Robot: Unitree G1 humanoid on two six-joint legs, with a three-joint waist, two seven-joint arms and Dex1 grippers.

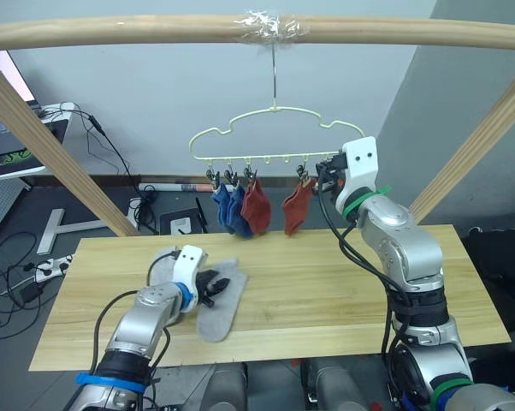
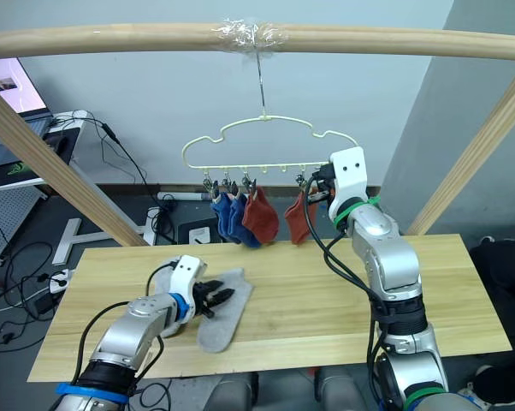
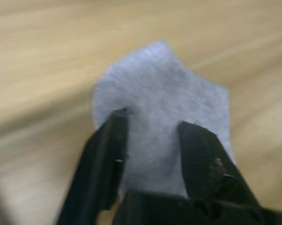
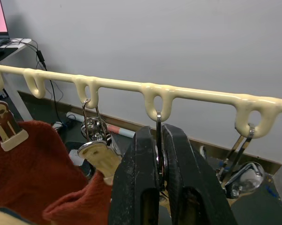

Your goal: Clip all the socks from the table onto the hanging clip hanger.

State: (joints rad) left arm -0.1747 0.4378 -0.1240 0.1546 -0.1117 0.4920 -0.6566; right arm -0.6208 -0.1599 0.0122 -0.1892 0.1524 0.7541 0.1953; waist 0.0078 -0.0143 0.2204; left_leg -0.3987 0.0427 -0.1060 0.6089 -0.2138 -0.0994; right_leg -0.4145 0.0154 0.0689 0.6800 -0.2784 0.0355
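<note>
Lying flat beneath the open left tool [image 3: 152, 129], a fuzzy light-grey sock [image 1: 219, 310].

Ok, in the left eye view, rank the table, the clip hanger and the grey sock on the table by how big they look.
1. table
2. clip hanger
3. grey sock, partly covered by the left gripper

The counter [image 1: 326, 291] is a long rectangle of light wooden planks running across the lower half of the frame, its grain lengthwise. A light grey sock [image 1: 218, 306] lies flat on it at lower left of centre, near the front edge, slanting from upper right to lower left. In the left wrist view the same grey knit [image 3: 155, 108] rests directly on the wood.
</note>
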